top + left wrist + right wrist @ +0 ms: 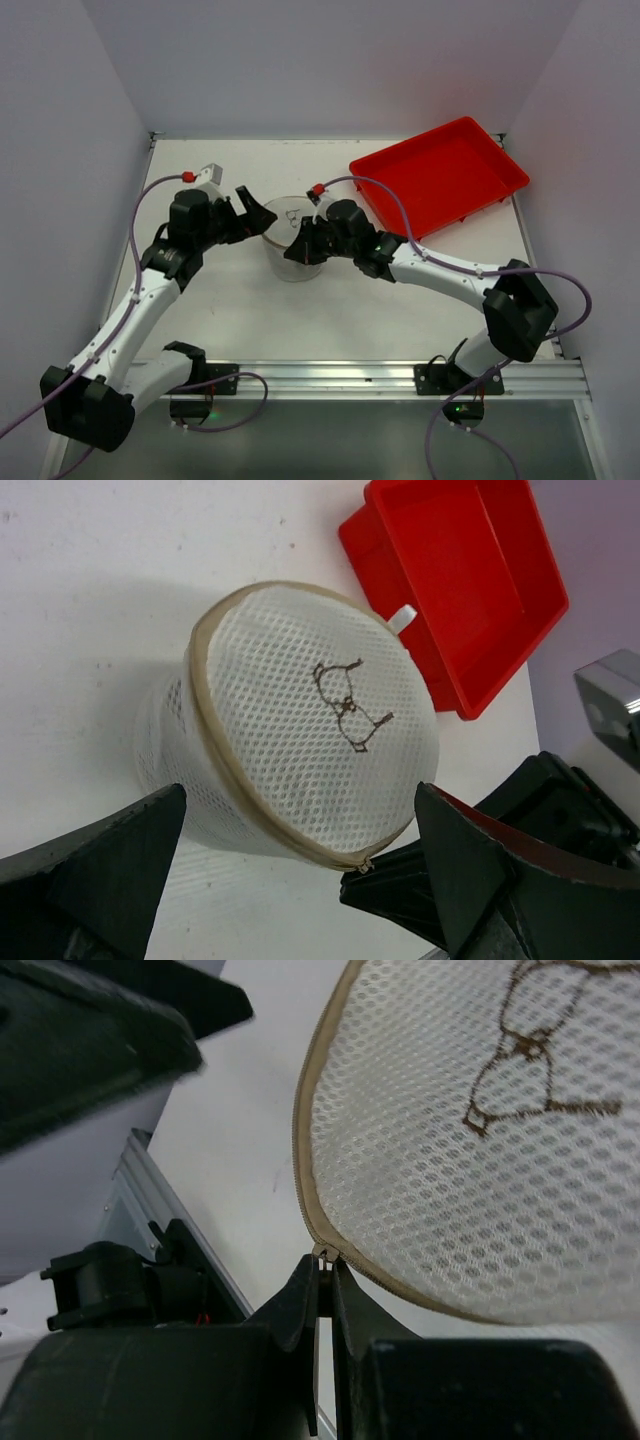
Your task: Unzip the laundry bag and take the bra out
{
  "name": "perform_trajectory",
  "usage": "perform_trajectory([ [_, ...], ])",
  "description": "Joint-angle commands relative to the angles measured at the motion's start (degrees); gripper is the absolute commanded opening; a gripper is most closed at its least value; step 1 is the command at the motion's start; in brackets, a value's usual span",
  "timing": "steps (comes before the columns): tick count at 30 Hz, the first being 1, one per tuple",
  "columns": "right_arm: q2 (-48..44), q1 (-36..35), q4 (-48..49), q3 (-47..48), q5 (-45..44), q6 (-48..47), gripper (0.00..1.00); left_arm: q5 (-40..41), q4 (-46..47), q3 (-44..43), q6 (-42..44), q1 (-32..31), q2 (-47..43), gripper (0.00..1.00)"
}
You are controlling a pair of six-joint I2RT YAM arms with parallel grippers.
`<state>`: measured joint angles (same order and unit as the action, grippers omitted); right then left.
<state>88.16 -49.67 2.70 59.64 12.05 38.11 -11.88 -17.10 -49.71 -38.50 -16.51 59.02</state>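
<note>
**Inspector:** Your right gripper (322, 1275) is clenched on the zipper pull (323, 1253). The left gripper (298, 792) hangs released, astride the laundry bag (310, 720).

**Operator:** Risk?

**Inspector:** That laundry bag, just left of the red tray (440, 170), looks unbraced. Pulling will likely drag it.

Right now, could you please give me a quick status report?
Left fingers open beside laundry bag. Right fingers shut on zipper pull. Zipper looks closed. Nothing blocking.
</note>
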Motion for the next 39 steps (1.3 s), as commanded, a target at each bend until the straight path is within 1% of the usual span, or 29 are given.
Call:
perform_trajectory([
  [1, 2.09, -2.97, 3.98, 4.61, -1.95, 1.53, 0.0, 0.72, 0.92, 5.32, -6.05, -0.01, -2.24, 1.0],
  [5, 3.33, -4.64, 3.98, 5.75, -3.97, 0.92, 0.0, 1.86, 1.28, 7.17, -7.37, -1.06, -1.81, 0.98],
  [8, 3.42, -4.91, 3.81, 5.58, -4.41, 0.92, 0.0, 1.6, 4.17, 8.66, -8.78, -1.24, -1.37, 0.88],
  [9, 3.34, -5.0, 3.8, 5.49, -4.58, 0.57, 0.0, 1.25, 4.97, 8.84, -9.05, -1.33, -1.11, 0.77],
  [11, 2.81, -5.09, 2.67, 5.32, -5.2, 0.04, 0.0, 0.81, 6.47, 8.67, -9.49, -1.33, 0.03, 0.59],
  [12, 2.37, -5.09, 2.14, 4.62, -5.63, -1.01, 0.0, 0.89, 6.56, 8.41, -9.4, -1.33, 0.47, 0.35],
  [13, 1.67, -5.09, 0.74, 4.0, -6.33, -1.97, 0.0, 0.98, 6.47, 8.23, -9.05, -1.33, 0.83, 0.23],
  [14, 0.71, -5.09, -0.4, 3.13, -8.26, -2.94, 0.0, 1.07, 6.12, 7.88, -8.44, -1.33, 0.74, 0.14],
  [15, -1.74, -5.0, -1.46, 1.12, -10.45, -6.17, 0.0, 1.33, 5.86, 7.7, -7.91, -1.33, 0.65, 0.0],
  [16, -3.07, -4.56, -2.69, 0.05, -12.13, -8.12, 0.0, 1.85, 4.46, 7.27, -6.95, -1.24, 0.48, 0.0],
  [17, -4.47, -4.04, -4.61, -1.26, -15.62, -9.79, 0.0, 2.12, 3.32, 6.22, -4.85, -1.15, 0.48, 0.0],
  [18, -7.19, -1.94, -5.76, -3.45, -16.09, -12.33, 0.0, 2.12, 2.26, 5.69, -3.79, -0.98, 0.56, 0.0],
  [21, -11.07, 3.68, -8.93, -7.67, -15.83, -14.63, 0.0, -0.06, -0.3, 4.63, -0.27, -0.63, 0.65, 0.0],
  [22, -13.34, 7.97, -10.42, -8.39, -16.7, -14.73, 0.0, -3.21, -0.65, 4.63, 0.7, -0.63, 1.0, 0.0],
  [23, -14.23, 10.01, -11.22, -9.01, -17.84, -14.73, 0.0, -4.37, -1.61, 4.36, 3.14, -0.54, 1.35, 0.0],
  [24, -14.94, 14.03, -12.01, -9.19, -18.64, -14.9, 0.0, -5.16, -2.75, 3.93, 4.3, -0.54, 2.14, 0.0],
  [25, -15.64, 15.81, -12.89, -9.1, -18.3, -14.99, 0.0, -6.13, -5.37, 3.31, 7.18, -0.62, 2.32, 0.0],
  [27, -15.65, 18.46, -13.33, -8.05, -16.64, -15.69, 0.0, -5.97, -7.59, 3.04, 9.31, -0.54, 1.89, 0.0],
  [29, -14.78, 18.47, -14.38, -6.82, -14.88, -16.57, 0.0, -4.21, -9.79, 3.13, 11.07, -0.54, 0.84, 0.0],
  [33, -12.93, 17.42, -14.65, -4.27, -4.43, -16.93, 0.0, -2.01, -10.85, 3.48, 9.68, -0.54, -3.29, 0.01],
  [34, -12.84, 16.81, -15.09, -4.09, -2.32, -16.84, 0.0, -1.14, -11.02, 3.74, 8.72, -0.54, -4.0, 0.09],
  [35, -13.01, 15.93, -15.35, -3.92, -1.95, -16.84, 0.03, -0.52, -11.28, 3.92, 8.36, -0.45, -4.88, 0.16],
  [36, -13.27, 13.74, -15.7, -3.83, -2.03, -17.01, 0.08, 0.18, -11.46, 4.1, 8.01, -0.54, -6.8, 0.25],
  [37, -13.54, 12.42, -17.1, -3.65, -2.21, -17.19, 0.14, 2.1, -11.98, 4.19, 7.74, -0.54, -7.69, 0.34],
  [38, -13.89, 11.19, -17.81, -3.39, -3.25, -17.19, 0.29, 3.34, -12.34, 4.19, 7.65, -0.54, -8.74, 0.45],
  [39, -14.76, 9.87, -18.25, -3.39, -3.7, -17.1, 0.39, 4.83, -12.78, 4.01, 7.83, -0.54, -10.4, 0.72],
])
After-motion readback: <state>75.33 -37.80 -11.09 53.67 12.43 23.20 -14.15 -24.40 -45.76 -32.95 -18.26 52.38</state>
